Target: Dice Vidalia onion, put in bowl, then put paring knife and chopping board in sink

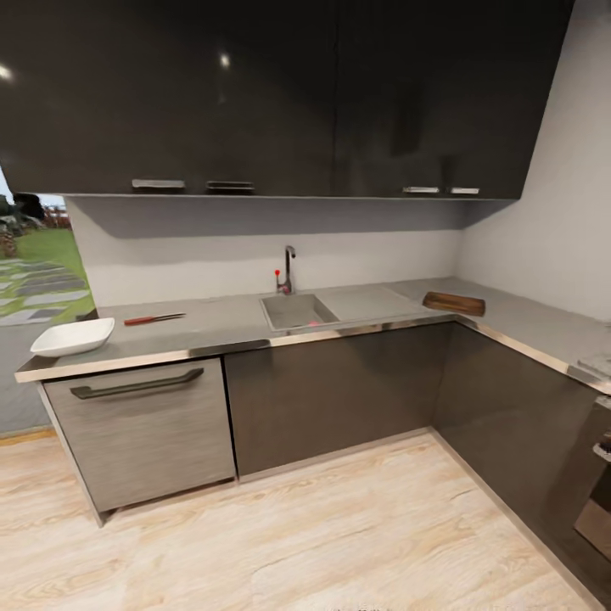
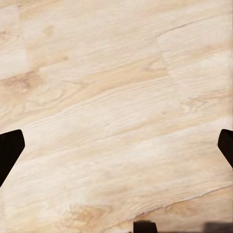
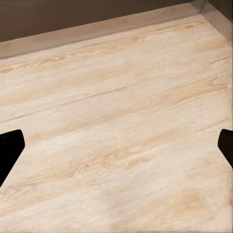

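Vidalia onion sits in the sink (just a pink bit shows). Left of sink: paring knife, then bowl; chopping board to its right. Left gripper & right gripper both spread wide over floor, holding nothing

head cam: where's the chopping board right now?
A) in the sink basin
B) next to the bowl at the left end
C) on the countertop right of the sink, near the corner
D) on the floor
C: the chopping board lies flat on the countertop, right of the sink, far from the bowl.
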